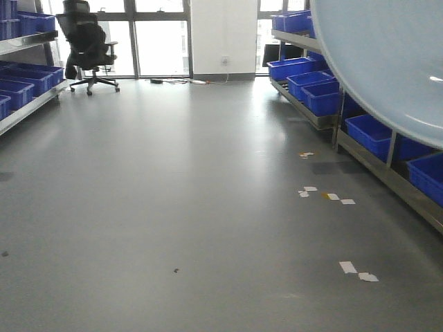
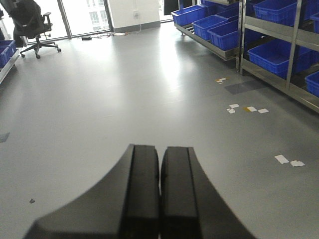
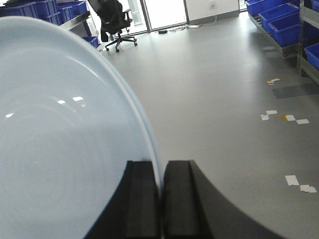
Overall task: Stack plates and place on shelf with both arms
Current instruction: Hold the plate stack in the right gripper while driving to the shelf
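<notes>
closest to you, the right gripper (image 3: 162, 168) is grasping the pale blue plate (image 3: 60, 139): its two black fingers are pinched on the rim, with the edge caught in the thin slit between them. the plate stands tilted on edge, and its hollow face fills the left half of the right wrist view. in the front view the same plate hangs large in the upper right corner, covering the top of the metal rack (image 1: 387, 164). it is up in the air and rests on none of the rack's shelves. your left gripper (image 2: 160, 149) is clenched on nothing, its pads pressed flat together above the bare grey floor (image 2: 124, 89), out from the rack's front edge. a little farther on, white paper scraps (image 1: 325, 196) lie scattered on the floor just out from the foot of the rack, one of them with a yellowish piece beside it. blue bins (image 1: 370, 135) sit in a row on the rack's low shelf, with more on the shelf above, running away from you toward the rack's far end. across the floor from the rack, a second shelf unit (image 1: 28, 104) holds more blue bins. past the rack's far end are a white wall and tall bright windows (image 1: 160, 38). a black office chair (image 1: 86, 41) stands by those windows, well apart from the rack on the opposite side of the room.
</notes>
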Robot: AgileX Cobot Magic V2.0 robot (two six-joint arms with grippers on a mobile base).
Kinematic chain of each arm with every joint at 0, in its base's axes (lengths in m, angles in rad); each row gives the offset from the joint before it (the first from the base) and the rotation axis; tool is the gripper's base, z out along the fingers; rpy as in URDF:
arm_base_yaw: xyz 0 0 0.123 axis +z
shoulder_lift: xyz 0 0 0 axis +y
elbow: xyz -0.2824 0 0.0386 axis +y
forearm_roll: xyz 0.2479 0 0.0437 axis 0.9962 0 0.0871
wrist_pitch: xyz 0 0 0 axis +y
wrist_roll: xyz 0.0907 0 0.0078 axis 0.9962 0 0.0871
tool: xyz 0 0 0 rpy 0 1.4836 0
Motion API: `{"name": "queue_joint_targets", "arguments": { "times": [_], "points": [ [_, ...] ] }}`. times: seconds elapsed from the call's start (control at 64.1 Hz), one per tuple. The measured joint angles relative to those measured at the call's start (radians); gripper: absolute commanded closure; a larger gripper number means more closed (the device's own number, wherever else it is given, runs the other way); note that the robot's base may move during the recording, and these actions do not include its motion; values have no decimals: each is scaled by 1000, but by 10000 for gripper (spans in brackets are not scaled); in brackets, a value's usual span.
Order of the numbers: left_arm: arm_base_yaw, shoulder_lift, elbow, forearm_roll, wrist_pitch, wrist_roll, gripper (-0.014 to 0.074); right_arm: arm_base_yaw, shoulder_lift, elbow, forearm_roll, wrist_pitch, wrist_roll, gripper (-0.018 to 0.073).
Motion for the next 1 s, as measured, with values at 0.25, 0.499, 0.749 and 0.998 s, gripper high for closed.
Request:
{"name": "queue_joint_targets", "arguments": {
  "times": [0.25, 0.499, 0.749, 0.998],
  "points": [
    [0, 0, 0, 0, 0, 0, 514, 0, 0, 0, 0, 0, 0, 509],
    [0, 0, 0, 0, 0, 0, 514, 0, 0, 0, 0, 0, 0, 509],
    [0, 0, 0, 0, 0, 0, 514, 0, 0, 0, 0, 0, 0, 509],
    [0, 0, 0, 0, 0, 0, 514, 0, 0, 0, 0, 0, 0, 509]
  ]
}}
